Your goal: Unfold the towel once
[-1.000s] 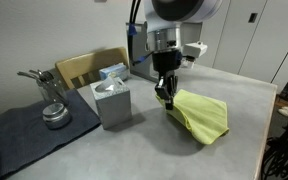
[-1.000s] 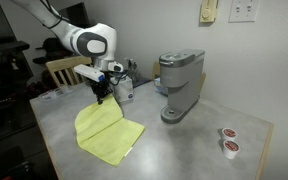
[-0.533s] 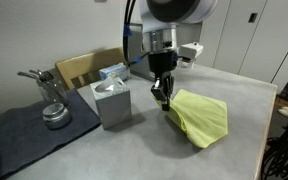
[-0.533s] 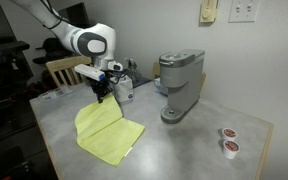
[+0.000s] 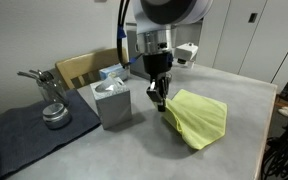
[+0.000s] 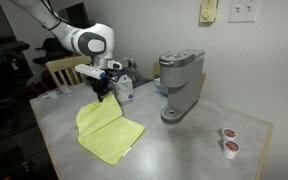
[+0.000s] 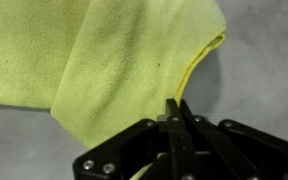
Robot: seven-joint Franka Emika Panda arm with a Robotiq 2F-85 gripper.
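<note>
A yellow towel [image 5: 197,118] lies folded on the grey table [image 5: 134,150]; it also shows in the other exterior view [image 6: 106,135] and fills the wrist view [image 7: 114,60]. My gripper [image 5: 161,101] is shut on a corner of the towel's top layer and holds that corner lifted above the table [image 6: 100,97]. In the wrist view the closed fingertips [image 7: 174,106] pinch the towel's edge.
A grey tissue box [image 5: 111,100] stands close beside the gripper. A coffee machine [image 6: 180,84] stands on the table, with two small cups [image 6: 227,140] near the edge. A wooden chair [image 5: 84,68] and a metal object [image 5: 50,105] on a dark mat are nearby.
My gripper has shifted slightly toward the tissue box, drawing the pinched towel corner with it.
</note>
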